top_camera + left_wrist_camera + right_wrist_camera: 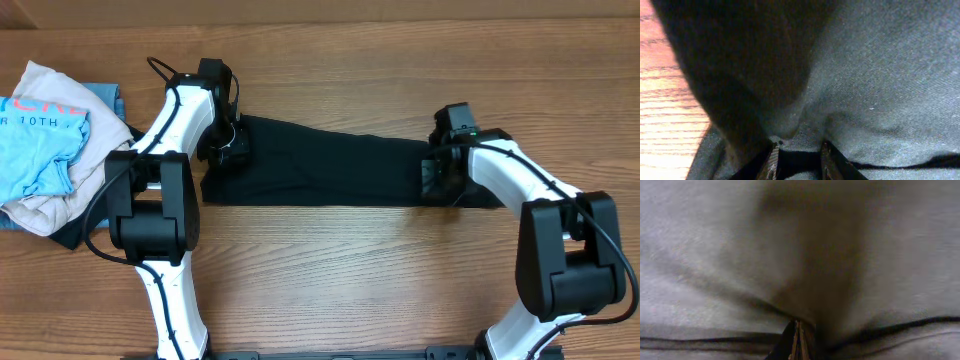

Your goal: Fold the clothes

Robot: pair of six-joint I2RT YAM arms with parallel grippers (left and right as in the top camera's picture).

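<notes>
Black T-shirt [330,172] lies folded into a narrow band on the worktop [350,270], stretched between the tools. Left tool [232,152] is part open at one end and right tool [437,178] pinches the other. Crosswise folds appear outstanding.

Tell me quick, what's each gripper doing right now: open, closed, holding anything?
Left gripper: part open, not gripping, at a bunched fold of the black T-shirt.
Right gripper: shut tight, pinching the same shirt at its other end.
</notes>
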